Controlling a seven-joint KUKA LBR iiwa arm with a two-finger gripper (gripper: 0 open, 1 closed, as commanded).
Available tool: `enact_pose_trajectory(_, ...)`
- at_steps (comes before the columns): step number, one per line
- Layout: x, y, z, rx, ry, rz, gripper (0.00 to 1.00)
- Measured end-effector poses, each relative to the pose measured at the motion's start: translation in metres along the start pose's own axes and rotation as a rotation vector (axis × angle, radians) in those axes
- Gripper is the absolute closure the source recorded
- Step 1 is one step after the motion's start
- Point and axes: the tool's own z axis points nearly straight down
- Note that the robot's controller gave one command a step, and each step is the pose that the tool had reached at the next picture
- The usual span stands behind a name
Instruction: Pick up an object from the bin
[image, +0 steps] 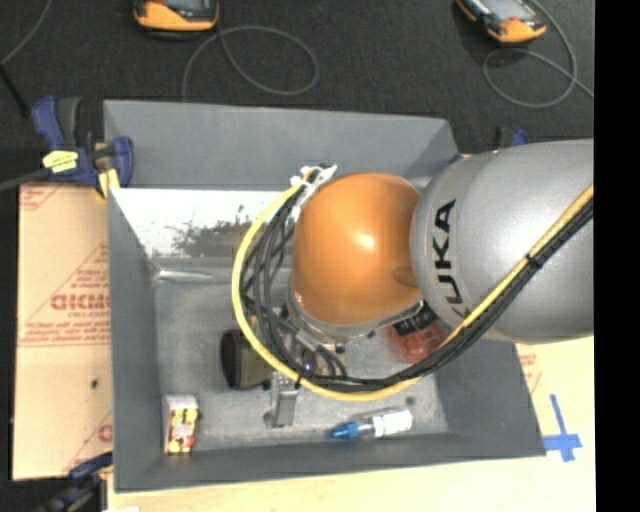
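The arm (510, 250) reaches in from the right of the frame and hangs low over the middle of the grey bin (135, 300). Its orange cover (350, 245) and looped cables hide much of the floor beneath. The jaws point down at the lower middle of the bin, close above the floor. From this angle they read as one narrow grey piece, so I cannot tell whether they are spread or pressed together, and nothing is visible between them. The nearest thing is a dark rounded object (236, 358) just to their left, partly tucked under the cables. Being closest, it seems the likeliest candidate, though the jaws are beside it rather than round it. A small colourful box (181, 424) stands in the lower left corner by the wall, a white tube with a blue cap (375, 426) lies flat along the bottom wall, and a reddish thing (415, 342) sits under the arm at right. They lie loose and well apart, which should leave room for a clean descent
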Motion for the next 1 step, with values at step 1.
enact_pose_trajectory(1,-0.0018,-0.001,-0.0045,-0.002,-0.009,0.005,0.0)
